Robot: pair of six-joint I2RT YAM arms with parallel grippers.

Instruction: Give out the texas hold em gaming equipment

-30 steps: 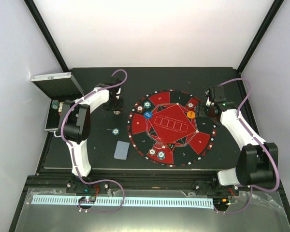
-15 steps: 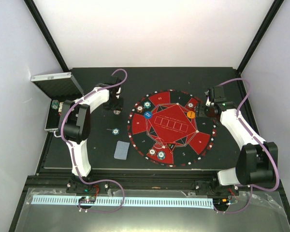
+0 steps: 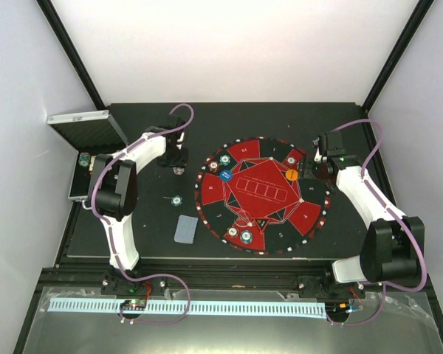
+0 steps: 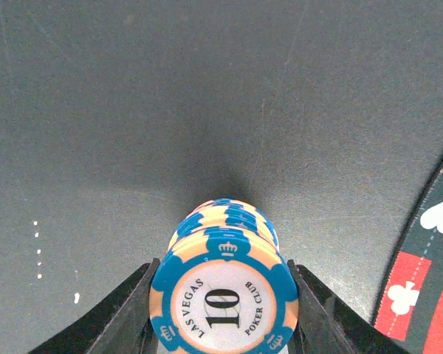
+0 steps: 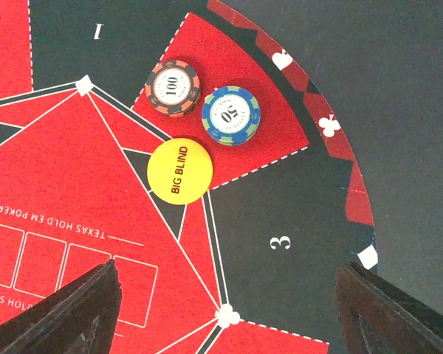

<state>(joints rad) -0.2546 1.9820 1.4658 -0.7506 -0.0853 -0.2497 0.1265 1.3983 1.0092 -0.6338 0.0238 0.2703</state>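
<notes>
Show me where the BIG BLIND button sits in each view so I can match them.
Top external: BIG BLIND button, right half of the mat.
Left wrist: not in it.
Right wrist: left of centre, just below the 100 chip stack.
Shared landmark: the mat, in all three.

Silver case (image 3: 86,129), round red-black mat (image 3: 308,215)

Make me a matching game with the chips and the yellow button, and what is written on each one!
Things:
1. blue-and-cream chip stack
2. yellow button
3. black-and-pink chip
4. blue-and-green chip

What it says:
A. 50
B. 10
C. BIG BLIND
D. 100

Right pairs: 1-B, 2-C, 3-D, 4-A.
</notes>
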